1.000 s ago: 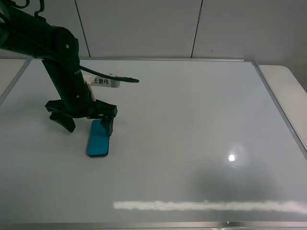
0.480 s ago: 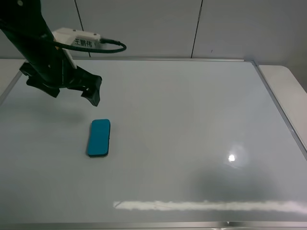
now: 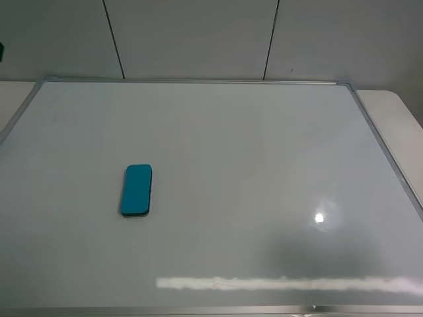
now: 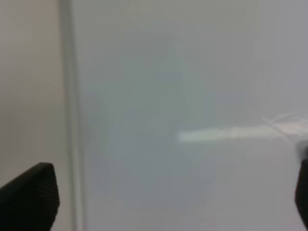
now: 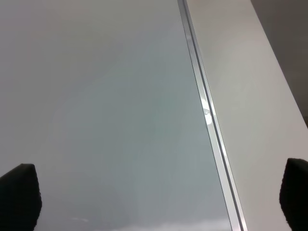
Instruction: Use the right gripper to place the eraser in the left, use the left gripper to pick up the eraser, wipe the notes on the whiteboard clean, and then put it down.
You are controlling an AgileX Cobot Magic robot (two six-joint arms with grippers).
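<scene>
From above we see the eraser lying on the whiteboard; both wrist views show only released claws over bare board.

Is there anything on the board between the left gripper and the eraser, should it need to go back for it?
Nothing visible. The eraser lies flat and alone on the whiteboard, with bare board all round it. The left gripper is open over the board's edge, out of the high view, so its exact path cannot be traced.
</scene>
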